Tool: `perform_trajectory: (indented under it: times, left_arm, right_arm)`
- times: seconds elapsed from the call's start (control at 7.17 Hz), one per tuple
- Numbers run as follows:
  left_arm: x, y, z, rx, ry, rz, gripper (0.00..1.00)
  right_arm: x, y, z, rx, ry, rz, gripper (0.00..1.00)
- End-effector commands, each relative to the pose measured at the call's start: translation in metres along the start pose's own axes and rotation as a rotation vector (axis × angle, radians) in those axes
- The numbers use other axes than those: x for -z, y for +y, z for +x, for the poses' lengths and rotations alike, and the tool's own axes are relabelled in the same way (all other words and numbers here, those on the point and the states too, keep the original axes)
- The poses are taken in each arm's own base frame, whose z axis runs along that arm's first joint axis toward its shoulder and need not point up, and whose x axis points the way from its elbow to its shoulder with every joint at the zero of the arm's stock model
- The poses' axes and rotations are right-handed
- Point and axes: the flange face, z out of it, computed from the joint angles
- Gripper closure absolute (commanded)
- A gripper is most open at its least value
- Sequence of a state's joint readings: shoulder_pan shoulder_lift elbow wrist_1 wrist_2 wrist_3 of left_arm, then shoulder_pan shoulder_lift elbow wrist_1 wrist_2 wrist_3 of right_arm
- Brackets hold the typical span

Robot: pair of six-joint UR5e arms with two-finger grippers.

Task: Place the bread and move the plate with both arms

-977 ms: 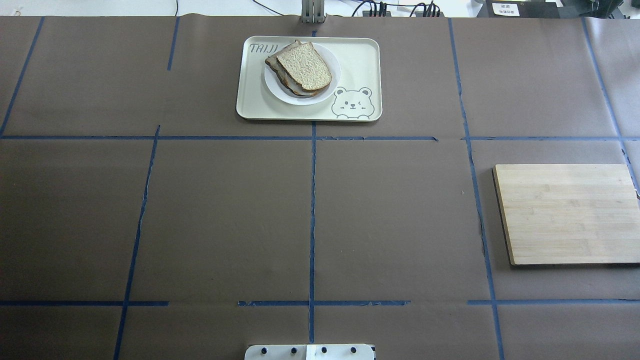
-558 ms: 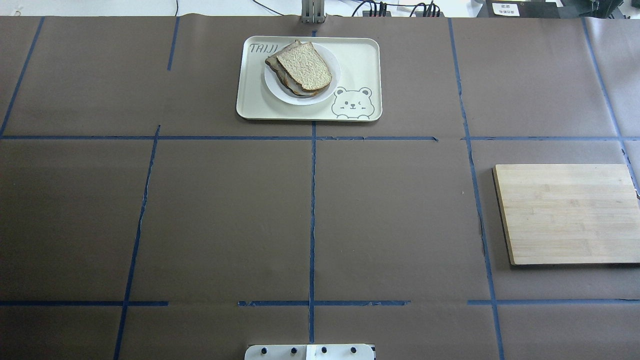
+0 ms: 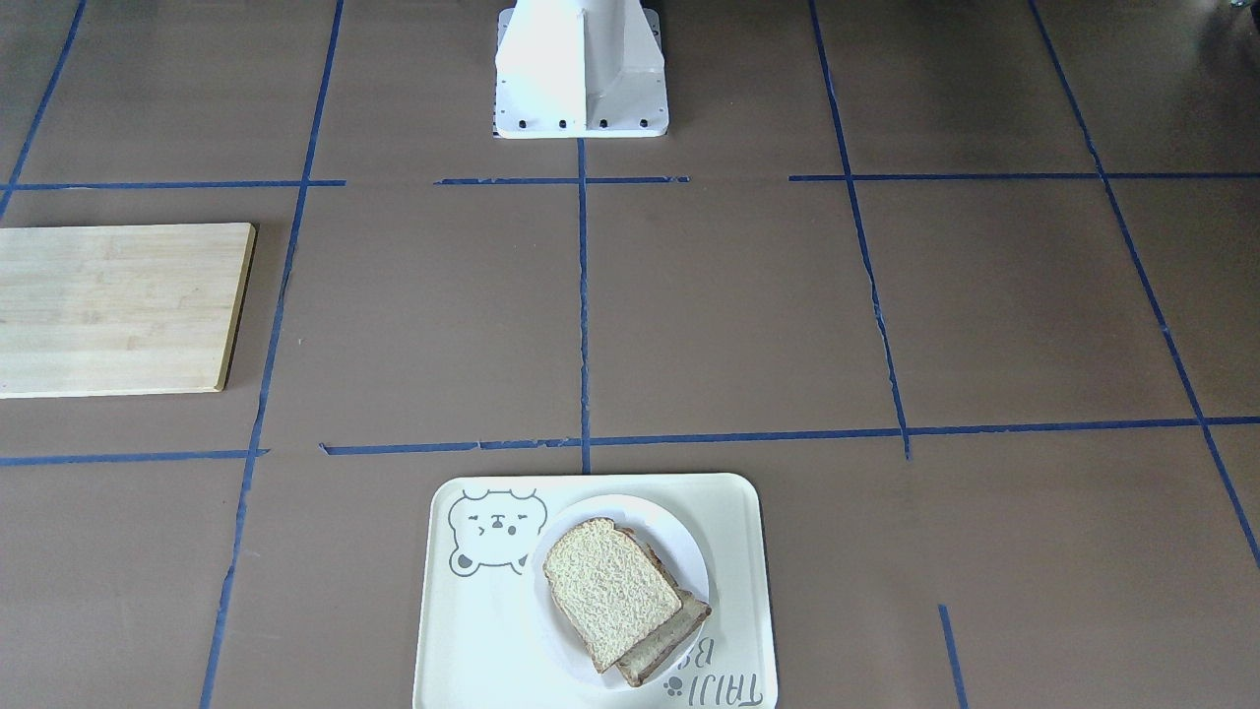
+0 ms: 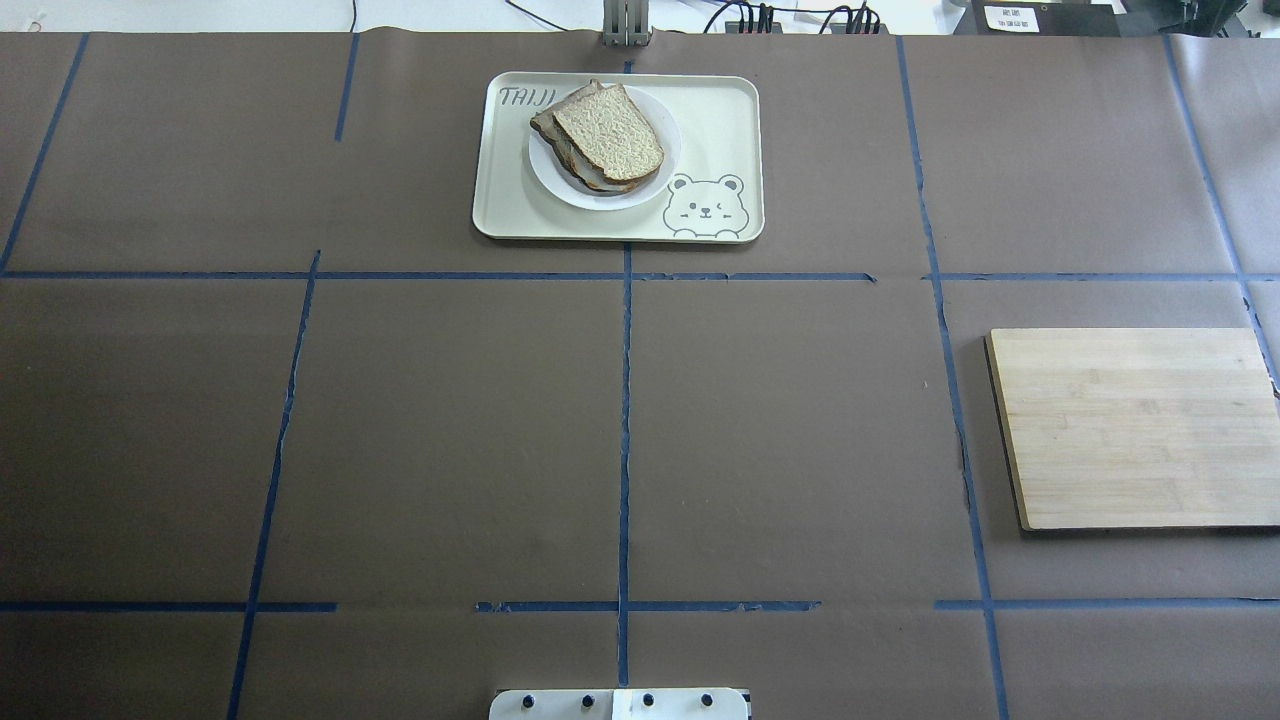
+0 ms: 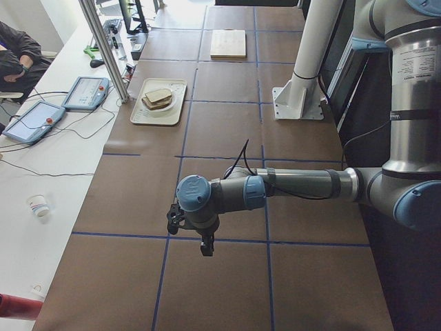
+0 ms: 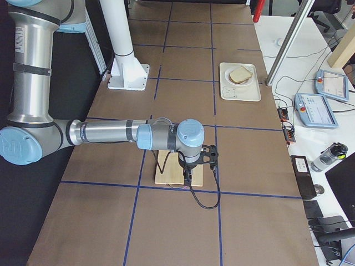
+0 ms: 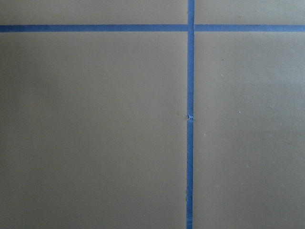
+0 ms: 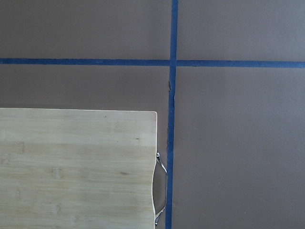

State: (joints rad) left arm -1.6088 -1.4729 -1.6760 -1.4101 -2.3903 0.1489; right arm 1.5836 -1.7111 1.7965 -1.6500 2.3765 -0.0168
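A bare slice of bread (image 4: 610, 130) (image 3: 610, 589) lies on top of a second slice on the small white plate (image 4: 560, 182) (image 3: 612, 512). The plate sits on the cream bear tray (image 4: 720, 110) (image 3: 472, 630) at the table's far middle. Neither arm shows in the overhead or front views. In the left side view my left gripper (image 5: 204, 245) hangs over bare table near the table's left end. In the right side view my right gripper (image 6: 187, 178) hangs over the wooden board's edge. I cannot tell whether either is open or shut. Both are far from the plate.
A wooden cutting board (image 4: 1135, 428) (image 3: 113, 307) (image 8: 76, 167) lies at the table's right side. The white base block (image 4: 620, 705) (image 3: 581, 69) stands at the near edge. Blue tape lines (image 7: 190, 119) cross the brown table cover. An operator and tablets (image 5: 86, 93) are beyond the far edge.
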Motion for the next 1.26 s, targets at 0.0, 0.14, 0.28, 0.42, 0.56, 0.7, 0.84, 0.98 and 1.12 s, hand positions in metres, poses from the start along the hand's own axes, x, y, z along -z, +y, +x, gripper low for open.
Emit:
perform_trajectory:
  times: [0.0, 0.14, 0.28, 0.42, 0.56, 0.7, 0.84, 0.98, 1.12]
  left_arm:
    - [0.0019, -0.0008, 0.0011, -0.006, -0.005, 0.004, 0.0]
    - [0.0029, -0.0009, 0.0021, -0.009, -0.007, 0.005, 0.0]
    - [0.0029, -0.0009, 0.0019, -0.009, -0.009, 0.005, 0.0]
    - [0.0024, -0.0008, 0.0014, -0.008, -0.009, 0.004, 0.0]
    - [0.0019, -0.0007, 0.0008, -0.007, -0.009, 0.003, 0.0]
    - [0.0013, -0.0006, 0.0003, -0.006, -0.008, 0.002, 0.0]
    - [0.0003, -0.0005, -0.0008, -0.004, -0.008, 0.0, 0.0]
    - [-0.0007, -0.0003, -0.0018, -0.003, -0.008, -0.002, 0.0]
    - [-0.0012, -0.0002, -0.0024, -0.002, -0.008, -0.003, 0.0]
  right_arm:
    - [0.0025, 0.0008, 0.0048, -0.002, 0.029, 0.006, 0.0]
    - [0.0065, -0.0002, 0.0073, -0.001, 0.057, 0.014, 0.0]
    - [0.006, -0.0002, 0.0082, -0.002, 0.061, 0.012, 0.0]
    - [0.0065, -0.0009, 0.0078, -0.004, 0.061, 0.014, 0.0]
    - [0.0058, -0.0007, 0.0082, -0.009, 0.059, 0.012, 0.0]
    - [0.0052, 0.0001, 0.0084, -0.011, 0.054, 0.01, 0.0]
    - [0.0049, 0.0005, 0.0084, -0.015, 0.051, 0.006, 0.0]
    - [0.005, 0.0001, 0.0081, -0.017, 0.05, 0.004, 0.0]
    - [0.0049, 0.0002, 0.0082, -0.018, 0.05, 0.003, 0.0]
